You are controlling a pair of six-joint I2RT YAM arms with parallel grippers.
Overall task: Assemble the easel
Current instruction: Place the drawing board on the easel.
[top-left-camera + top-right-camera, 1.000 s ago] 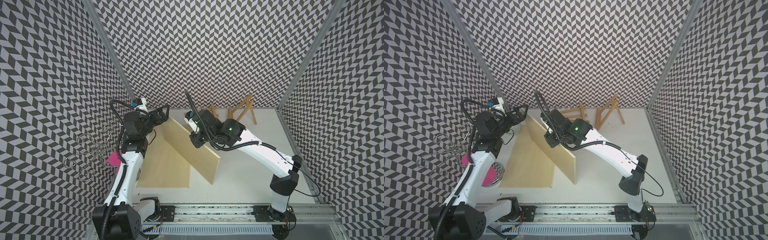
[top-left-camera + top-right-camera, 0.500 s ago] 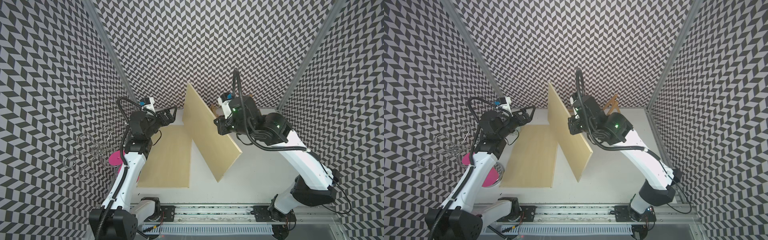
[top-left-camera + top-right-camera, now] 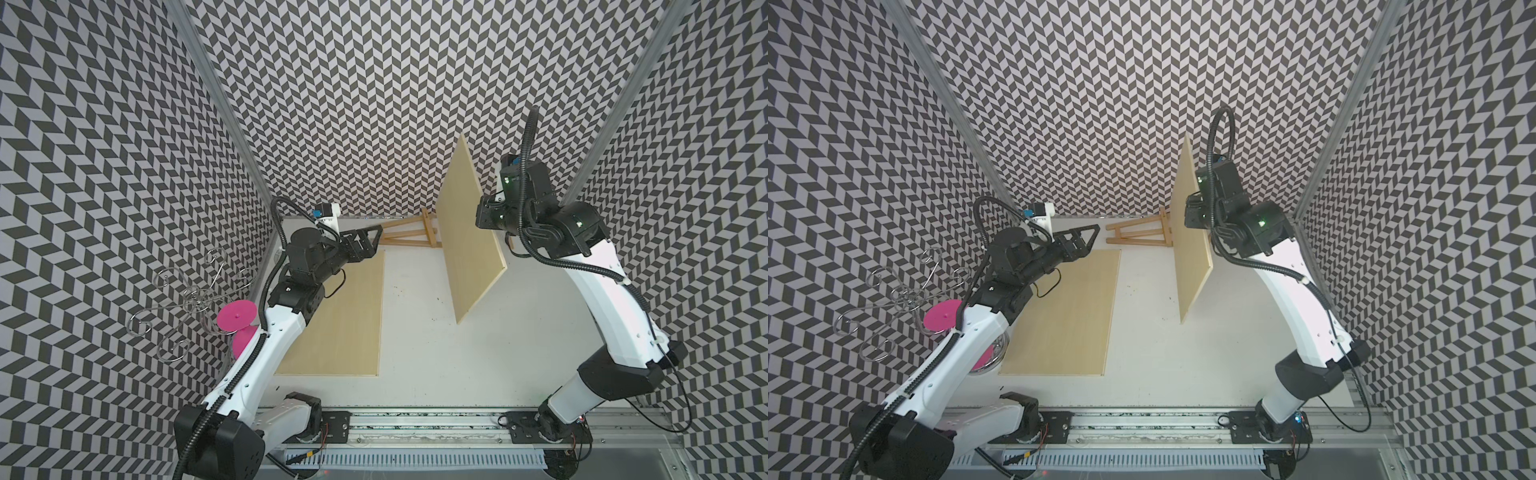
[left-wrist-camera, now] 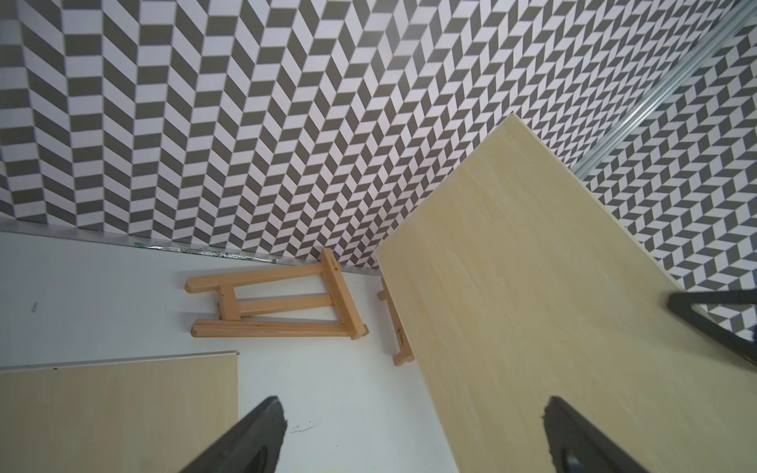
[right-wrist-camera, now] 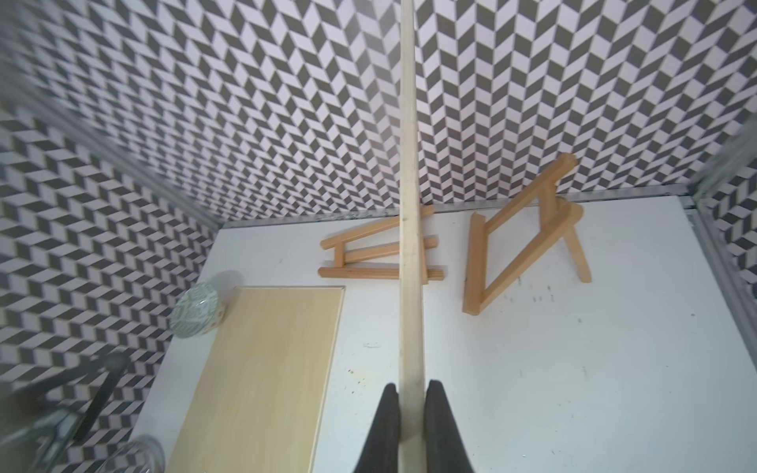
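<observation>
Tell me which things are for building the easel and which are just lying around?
For the easel:
- raised pale wooden board, gripped by the right end effector
- flat pale wooden board
- lying wooden easel frame
- standing wooden easel frame

Just lying about:
- silver wire stand with pink discs
- white patterned round bowl

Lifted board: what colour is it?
The lifted board is pale blond wood; clearest in left wrist view.
</observation>
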